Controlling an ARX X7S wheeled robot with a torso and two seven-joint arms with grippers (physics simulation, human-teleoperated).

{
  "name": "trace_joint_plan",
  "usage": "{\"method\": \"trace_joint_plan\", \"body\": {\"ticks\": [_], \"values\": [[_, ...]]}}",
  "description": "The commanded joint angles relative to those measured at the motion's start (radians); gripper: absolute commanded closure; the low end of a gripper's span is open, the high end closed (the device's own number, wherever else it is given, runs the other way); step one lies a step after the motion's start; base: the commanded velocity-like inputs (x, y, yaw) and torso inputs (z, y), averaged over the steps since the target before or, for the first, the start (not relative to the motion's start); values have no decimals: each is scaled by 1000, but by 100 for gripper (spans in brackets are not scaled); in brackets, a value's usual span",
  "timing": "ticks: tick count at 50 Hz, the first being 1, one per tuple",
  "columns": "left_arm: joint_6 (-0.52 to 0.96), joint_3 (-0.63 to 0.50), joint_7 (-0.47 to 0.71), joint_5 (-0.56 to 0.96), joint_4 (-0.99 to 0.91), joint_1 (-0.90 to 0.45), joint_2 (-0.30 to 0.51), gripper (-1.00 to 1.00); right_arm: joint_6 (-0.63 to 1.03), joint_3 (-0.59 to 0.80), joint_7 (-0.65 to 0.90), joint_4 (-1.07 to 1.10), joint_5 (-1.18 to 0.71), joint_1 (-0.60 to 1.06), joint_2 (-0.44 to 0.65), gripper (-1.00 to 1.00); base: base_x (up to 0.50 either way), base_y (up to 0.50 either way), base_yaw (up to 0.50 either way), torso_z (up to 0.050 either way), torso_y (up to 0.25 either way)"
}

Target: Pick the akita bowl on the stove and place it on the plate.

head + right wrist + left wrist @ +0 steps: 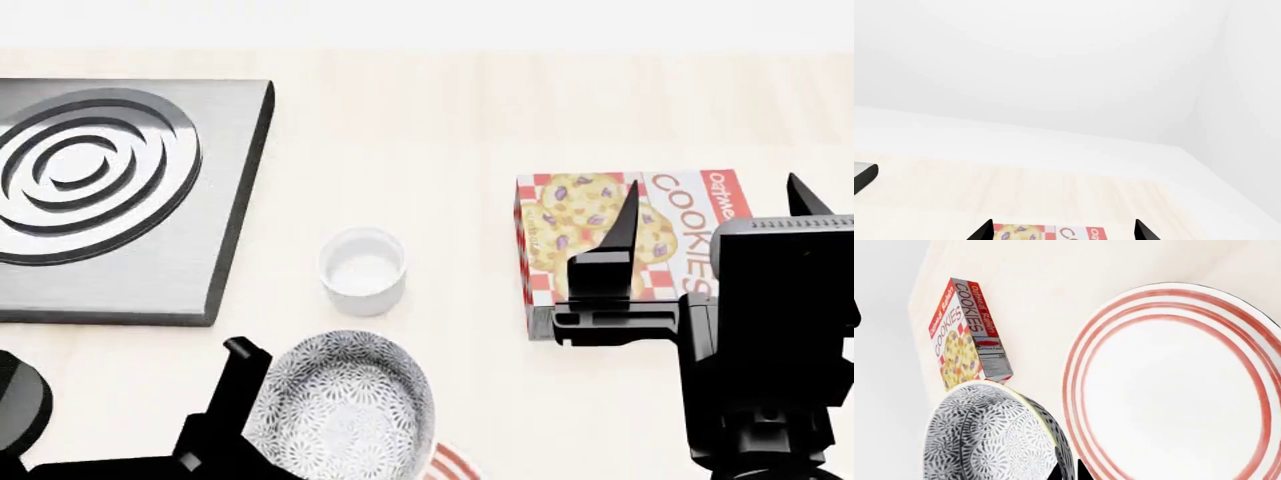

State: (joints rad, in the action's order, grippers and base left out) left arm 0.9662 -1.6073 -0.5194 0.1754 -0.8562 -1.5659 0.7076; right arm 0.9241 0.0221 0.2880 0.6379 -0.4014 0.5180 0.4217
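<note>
One cookie box (627, 235) nr plate (1174, 385)

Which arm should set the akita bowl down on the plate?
Left. Its gripper already holds the akita bowl right beside the plate. The right gripper hangs open over the cookie box, holding nothing.

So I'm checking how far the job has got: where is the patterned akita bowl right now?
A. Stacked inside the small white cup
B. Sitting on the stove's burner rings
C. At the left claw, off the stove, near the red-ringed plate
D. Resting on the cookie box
C: the akita bowl sits at the left claw, the stove has bare rings, and the left wrist view shows the plate beside the bowl.
</note>
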Motion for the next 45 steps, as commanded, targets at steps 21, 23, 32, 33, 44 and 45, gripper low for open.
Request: {"method": "trace_joint_plan", "body": {"ticks": [21,23,32,33,44,45], "values": [[-46,-131,36,-143,43,1,-34,100,-3,1,7,0,-9,0,5,-100,0,0,0,0,0],[-50,-139,39,-152,47,2,-36,100,-3,3,7,-2,-9,2,5,-100,0,0,0,0,0],[-25,-162,49,-152,28,36,-41,100,-7,5,9,-4,-9,0,6,-100,0,0,0,0,0],[-23,-163,51,-151,27,40,-41,100,-7,5,9,-4,-9,0,6,-100,0,0,0,0,0],[-18,-187,69,-159,22,74,-39,100,-6,6,12,-5,-13,2,8,-100,0,0,0,0,1],[-18,-187,69,-159,22,74,-39,100,-6,6,12,-5,-13,2,8,-100,0,0,0,0,0]]}}
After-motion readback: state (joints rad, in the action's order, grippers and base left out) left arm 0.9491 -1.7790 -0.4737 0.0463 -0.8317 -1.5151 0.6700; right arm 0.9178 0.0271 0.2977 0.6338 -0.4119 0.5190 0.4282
